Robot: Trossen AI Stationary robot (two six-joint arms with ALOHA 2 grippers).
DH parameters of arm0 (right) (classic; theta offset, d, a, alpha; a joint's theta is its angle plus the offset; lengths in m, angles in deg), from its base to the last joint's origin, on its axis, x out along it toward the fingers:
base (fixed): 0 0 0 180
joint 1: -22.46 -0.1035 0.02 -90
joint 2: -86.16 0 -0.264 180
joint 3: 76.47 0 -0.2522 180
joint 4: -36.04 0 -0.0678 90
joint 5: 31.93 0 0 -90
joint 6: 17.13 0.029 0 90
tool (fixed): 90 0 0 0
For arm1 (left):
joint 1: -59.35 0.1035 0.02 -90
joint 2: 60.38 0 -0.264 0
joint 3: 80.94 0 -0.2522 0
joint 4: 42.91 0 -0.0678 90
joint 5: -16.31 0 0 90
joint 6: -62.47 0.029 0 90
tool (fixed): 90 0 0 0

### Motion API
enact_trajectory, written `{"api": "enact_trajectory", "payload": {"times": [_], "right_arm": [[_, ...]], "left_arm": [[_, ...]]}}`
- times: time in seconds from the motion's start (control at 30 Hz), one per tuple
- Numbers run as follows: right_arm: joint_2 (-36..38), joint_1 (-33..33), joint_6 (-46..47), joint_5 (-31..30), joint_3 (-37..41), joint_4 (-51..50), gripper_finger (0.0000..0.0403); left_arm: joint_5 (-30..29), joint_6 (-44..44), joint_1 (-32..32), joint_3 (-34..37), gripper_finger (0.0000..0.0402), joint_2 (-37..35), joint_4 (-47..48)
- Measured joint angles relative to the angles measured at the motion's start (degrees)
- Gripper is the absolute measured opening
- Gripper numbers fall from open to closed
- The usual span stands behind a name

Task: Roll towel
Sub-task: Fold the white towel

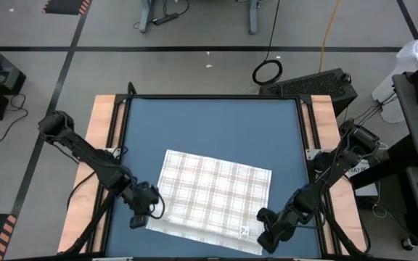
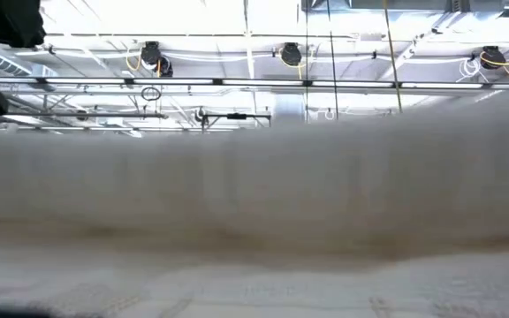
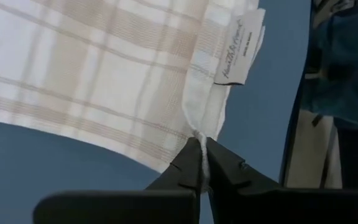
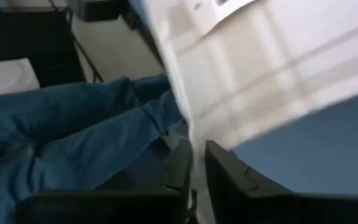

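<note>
The towel [image 1: 212, 192], white with a faint beige plaid, lies spread on the blue table top [image 1: 209, 123], its label [image 1: 244, 230] near the near right corner. In the low view the towel [image 2: 254, 177] fills the lower part of the picture as a blurred white band. My left gripper [image 1: 140, 220] sits at the towel's near left corner, shut on it [image 3: 201, 155]. My right gripper [image 1: 267, 239] is at the near right corner, its fingers [image 4: 197, 168] narrowly apart with the towel's edge between them. My left gripper pinches the towel's near left corner [image 3: 196, 134] between its two fingers, on a thin raised ridge of cloth. The fingers slant down from the table's left. The rest of the towel lies on the table. My right gripper has the towel's edge at the near right corner [image 4: 188, 134] between its two fingers, slanting down from the table's right. The view is blurred, so I cannot tell how many layers it has.
Wooden rails [image 1: 107, 123] border the table top left and right. A person's legs in blue jeans [image 4: 73, 137] show just beyond the table's near edge. The far third of the table top lies bare beyond the towel.
</note>
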Motion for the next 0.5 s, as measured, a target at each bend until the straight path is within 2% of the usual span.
{"api": "enact_trajectory", "payload": {"times": [0.1,0.27,0.4,0.5], "right_arm": [[0.0,-0.04,0.29,1.22,0.0,0.63,0.008],[0.0,-0.07,1.11,3.3,0.02,0.28,0.013],[0.0,-0.06,1.58,3.18,0.02,0.17,0.0152],[0.0,-0.07,2.62,2.72,0.04,-0.07,0.0156]], "left_arm": [[0.13,-1.09,-0.75,0.0,0.004,0.53,0.1],[0.15,-1.32,-1.89,0.0,0.0101,0.61,-0.96],[0.14,-2.7,-1.98,0.0,0.0145,0.52,-1.4],[0.15,-2.89,-1.96,0.0,0.0157,0.15,-1.61]]}}
